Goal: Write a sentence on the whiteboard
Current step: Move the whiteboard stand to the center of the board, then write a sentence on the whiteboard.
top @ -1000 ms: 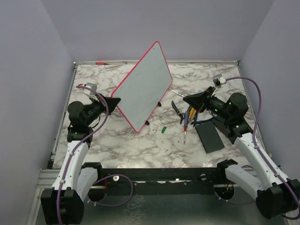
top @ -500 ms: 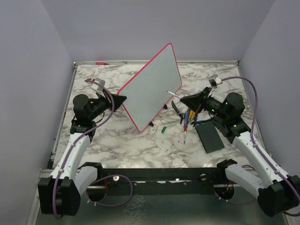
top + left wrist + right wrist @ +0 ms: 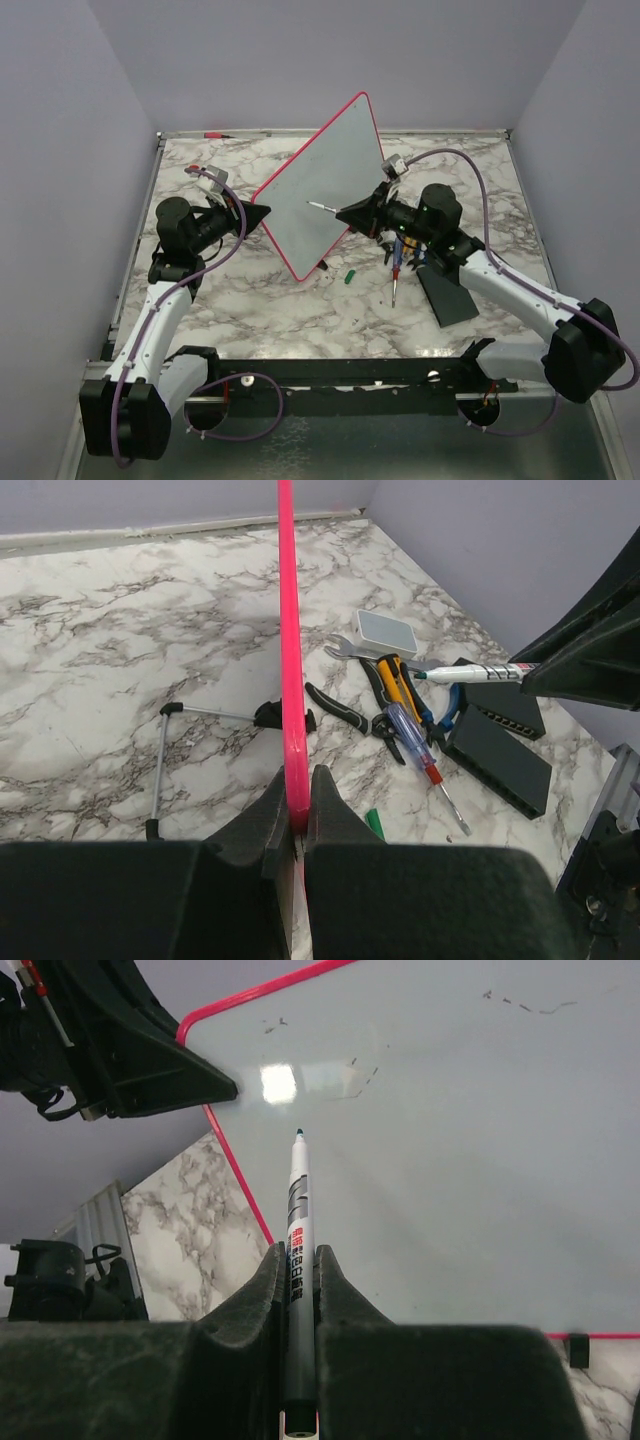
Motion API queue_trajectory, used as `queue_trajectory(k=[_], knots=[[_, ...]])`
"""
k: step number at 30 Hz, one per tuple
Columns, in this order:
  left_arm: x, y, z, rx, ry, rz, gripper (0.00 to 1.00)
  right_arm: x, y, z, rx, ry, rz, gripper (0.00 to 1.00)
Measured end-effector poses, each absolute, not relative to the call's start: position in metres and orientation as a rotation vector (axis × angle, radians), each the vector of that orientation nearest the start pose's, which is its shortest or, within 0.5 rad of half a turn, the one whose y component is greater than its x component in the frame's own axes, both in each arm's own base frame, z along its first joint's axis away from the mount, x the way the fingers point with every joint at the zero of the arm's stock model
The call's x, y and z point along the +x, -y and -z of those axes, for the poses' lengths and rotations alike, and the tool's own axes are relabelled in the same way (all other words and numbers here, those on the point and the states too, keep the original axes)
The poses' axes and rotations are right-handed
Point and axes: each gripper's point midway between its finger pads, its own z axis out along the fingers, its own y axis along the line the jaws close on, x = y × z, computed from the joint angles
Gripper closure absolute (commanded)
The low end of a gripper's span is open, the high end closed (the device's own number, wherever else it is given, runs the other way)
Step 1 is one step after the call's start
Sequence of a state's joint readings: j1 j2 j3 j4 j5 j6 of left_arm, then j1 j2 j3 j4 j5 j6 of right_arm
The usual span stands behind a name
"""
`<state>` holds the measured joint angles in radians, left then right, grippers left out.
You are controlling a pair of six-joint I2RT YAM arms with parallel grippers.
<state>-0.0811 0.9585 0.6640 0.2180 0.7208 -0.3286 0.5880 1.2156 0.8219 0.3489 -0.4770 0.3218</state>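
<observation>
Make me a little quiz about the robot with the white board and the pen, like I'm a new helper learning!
1. True or false: the left gripper is shut on the pink rim of the whiteboard.
2. What is the right gripper holding? A) a spoon B) a marker C) a banana
3. Fill in the blank: the tip of the marker points toward the ____.

Key: 1 true; 2 B; 3 whiteboard.
</observation>
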Motion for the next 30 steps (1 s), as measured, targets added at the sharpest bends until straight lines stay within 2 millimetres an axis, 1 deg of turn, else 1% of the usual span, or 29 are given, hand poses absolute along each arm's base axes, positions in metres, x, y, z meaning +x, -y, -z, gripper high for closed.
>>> queue_trajectory(k=[8,15,24,30], knots=[[0.302,0.151,-0.261,0.363,-1.672,0.893,1.0,0.289,-0.328,-0.28,-0.671,-1.562,-1.081,0.99],[0.302,0.15,-0.261,0.364,-1.677,0.892,1.0,0.287,-0.345,-0.275,-0.717,-1.555,-1.091,0.99],[0.302,0.15,-0.261,0.364,-1.677,0.892,1.0,0.291,-0.358,-0.268,-0.752,-1.557,-1.088,0.99],[0.302,0.151,-0.261,0.365,-1.678,0.892,1.0,0.29,-0.365,-0.264,-0.773,-1.558,-1.089,0.99]])
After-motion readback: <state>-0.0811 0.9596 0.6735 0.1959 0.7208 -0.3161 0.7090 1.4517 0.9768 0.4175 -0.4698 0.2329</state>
